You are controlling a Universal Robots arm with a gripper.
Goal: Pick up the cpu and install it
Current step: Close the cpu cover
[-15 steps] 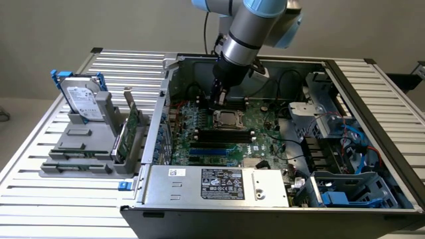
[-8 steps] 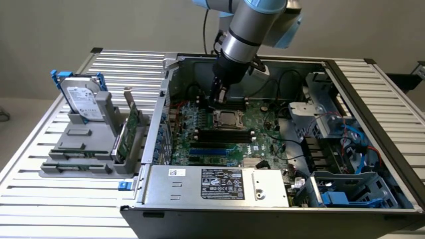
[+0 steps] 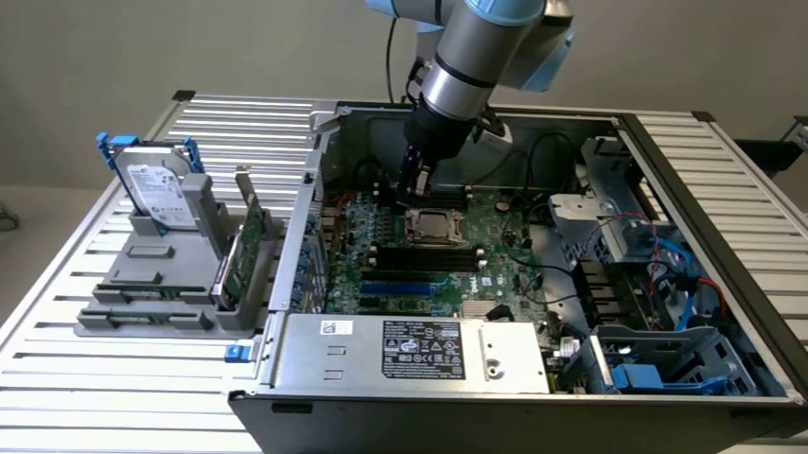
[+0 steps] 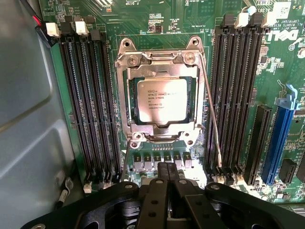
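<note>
On the motherboard (image 4: 157,19), between memory slots (image 4: 90,105), under the socket frame (image 4: 125,95): cpu (image 4: 162,100) seated flat | likely light, rigid, slick-topped, fragile underneath; grasp opposite edges | gripper (image 4: 167,174) closed, empty

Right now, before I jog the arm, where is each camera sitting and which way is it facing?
Exterior view: off the arm, raised, looking down into the open computer case on the slatted table; the arm and gripper reach in.
Wrist view: on the wrist, facing the motherboard head-on; the shut gripper shows.
Shared: the cpu seated in its socket, and the gripper.
</note>
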